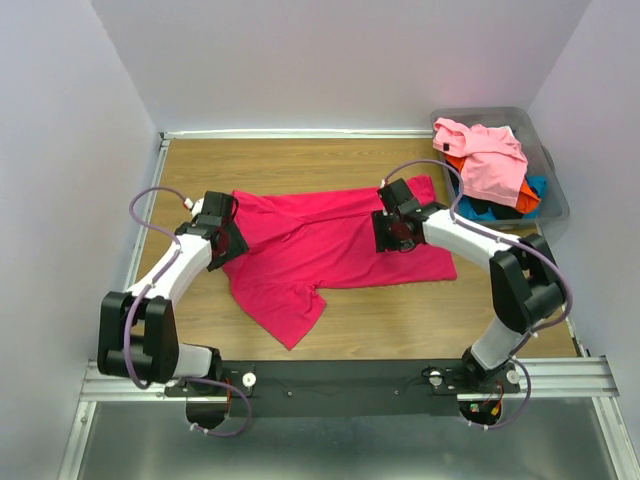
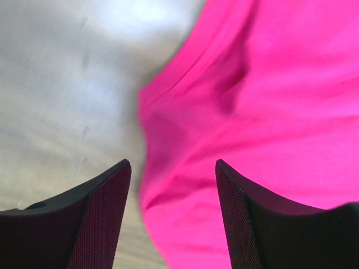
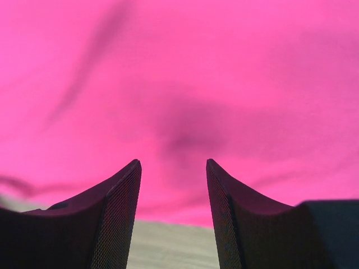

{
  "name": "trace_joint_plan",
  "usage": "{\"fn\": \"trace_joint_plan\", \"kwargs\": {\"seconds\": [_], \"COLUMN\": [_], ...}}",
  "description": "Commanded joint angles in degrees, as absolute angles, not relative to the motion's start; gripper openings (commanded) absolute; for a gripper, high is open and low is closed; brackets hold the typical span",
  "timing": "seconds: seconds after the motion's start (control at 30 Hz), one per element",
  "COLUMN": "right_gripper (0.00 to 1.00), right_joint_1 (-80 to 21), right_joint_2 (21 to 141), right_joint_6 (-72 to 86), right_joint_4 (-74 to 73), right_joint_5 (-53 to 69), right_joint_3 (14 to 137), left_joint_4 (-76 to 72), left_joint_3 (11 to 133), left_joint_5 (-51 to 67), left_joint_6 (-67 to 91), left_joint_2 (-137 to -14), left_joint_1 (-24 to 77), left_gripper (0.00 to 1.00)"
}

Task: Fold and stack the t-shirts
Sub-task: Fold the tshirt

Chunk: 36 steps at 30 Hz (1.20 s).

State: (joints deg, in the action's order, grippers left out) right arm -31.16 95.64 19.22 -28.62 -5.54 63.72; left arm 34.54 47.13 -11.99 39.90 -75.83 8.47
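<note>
A crimson-magenta t-shirt [image 1: 330, 245] lies spread and wrinkled across the wooden table [image 1: 400, 310], one sleeve pointing toward the near edge. My left gripper [image 1: 228, 238] hangs over the shirt's left edge. In the left wrist view it [image 2: 172, 162] is open, with the cloth edge [image 2: 269, 84] lying below the gap and nothing pinched. My right gripper [image 1: 393, 232] sits low over the shirt's right half. Seen from the right wrist it [image 3: 173, 161] is open too, above the magenta cloth [image 3: 179, 73] near a hem with bare table beside it.
A grey plastic bin [image 1: 480, 112] at the back right corner holds a heap of other t-shirts: light pink [image 1: 490, 160] on top, with orange [image 1: 527, 203], blue [image 1: 537, 186] and black [image 1: 480, 209] beneath. White walls close in the table on three sides.
</note>
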Motion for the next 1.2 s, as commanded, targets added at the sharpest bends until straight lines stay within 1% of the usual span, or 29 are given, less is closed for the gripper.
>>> {"fn": "trace_joint_plan", "kwargs": {"seconds": [0.0,0.1,0.2,0.33,0.4,0.5,0.53,0.63,0.73,0.83,0.87,0.93,0.97,1.03,1.07,1.13,1.17], "right_gripper": [0.58,0.58,0.58,0.58,0.58,0.58,0.58,0.59,0.59,0.62,0.62,0.61,0.61,0.61,0.61,0.61,0.61], "right_joint_1": [-29.4,-29.2,-29.3,-29.2,-29.2,-29.3,-29.4,-29.4,-29.4,-29.0,-28.6,-25.8,-24.4,-20.9,-20.0,-17.7,-17.1], "right_joint_2": [99.0,100.8,101.2,99.3,98.1,95.1,93.6,91.0,88.9,89.4,89.7,91.8,92.9,95.7,96.5,98.1,99.5], "right_joint_6": [22.3,23.8,26.3,30.6,32.9,35.7,36.6,36.8,34.2,30.3,28.9,27.7,27.0,24.4,23.2,22.9,23.0], "right_joint_4": [-30.1,-29.9,-29.9,-30.0,-30.2,-31.5,-32.7,-35.2,-40.0,-43.1,-43.2,-43.1,-42.9,-41.6,-40.9,-37.9,-36.7], "right_joint_5": [-10.4,-10.4,-9.1,-7.0,-3.9,1.5,3.5,4.9,1.9,-4.1,-6.9,-8.4,-8.9,-9.1,-8.8,-8.2,-6.8], "right_joint_3": [62.4,61.2,58.8,53.2,50.6,46.5,45.1,44.0,48.6,58.3,61.0,67.0,68.7,72.4,73.1,74.0,74.4], "left_joint_4": [30.9,27.8,25.0,22.8,20.8,19.2,19.2,19.4,20.3,23.2,24.3,25.2,25.7,25.1,22.7,20.0,19.2], "left_joint_3": [49.9,47.5,43.6,41.3,39.6,38.6,38.8,38.8,39.4,41.3,41.9,43.9,44.9,47.9,48.7,52.1,53.9], "left_joint_5": [-10.5,-10.0,-8.4,-5.7,-4.1,-1.9,-1.1,-0.9,-2.2,-3.6,-3.8,-3.9,-4.2,-3.9,-3.2,-1.0,-0.3], "left_joint_6": [36.5,36.6,35.6,32.6,31.4,30.4,30.1,30.1,30.4,30.6,30.8,31.5,32.8,34.4,35.1,34.7,34.2], "left_joint_2": [-80.1,-81.6,-83.1,-84.9,-85.2,-85.8,-86.2,-86.0,-83.9,-81.5,-80.7,-78.9,-77.4,-75.7,-75.6,-77.0,-80.0], "left_joint_1": [8.2,7.6,4.8,0.4,-2.9,-5.4,-5.7,-6.5,-6.9,-6.9,-6.9,-6.9,-7.0,-6.9,-6.6,-6.3,-5.9], "left_gripper": [0.7,0.67,0.63,0.59,0.56,0.5,0.46,0.38,0.37,0.38,0.45,0.53,0.61,0.67,0.71,0.73,0.74]}}
